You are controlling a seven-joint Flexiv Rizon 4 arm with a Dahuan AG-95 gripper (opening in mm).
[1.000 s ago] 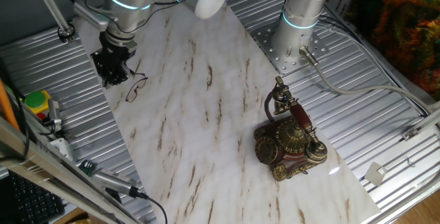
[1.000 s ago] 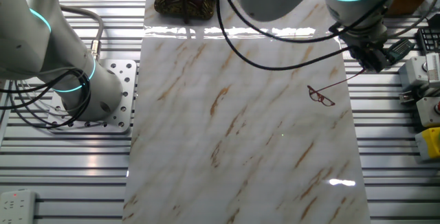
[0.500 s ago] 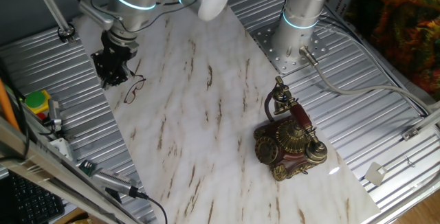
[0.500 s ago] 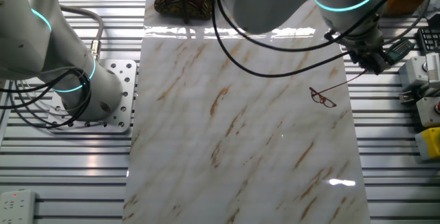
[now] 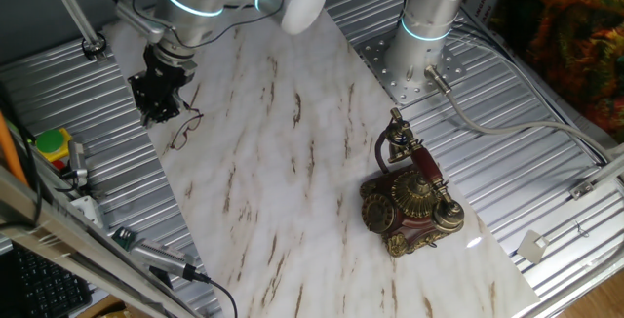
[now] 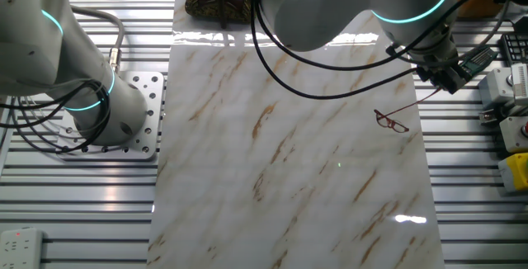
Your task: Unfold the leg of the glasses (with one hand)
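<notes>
On the marble-patterned board (image 5: 292, 162), the ornate antique telephone (image 5: 409, 201) stands far from the work, cut off at the top edge in the other fixed view. Near the opposite edge, the black gripper (image 6: 445, 77) seems to pinch one thin leg of the glasses (image 6: 391, 120); its jaw gap cannot be made out. Dark reddish wire frame and oval lenses hang above the board, details blurred.
</notes>
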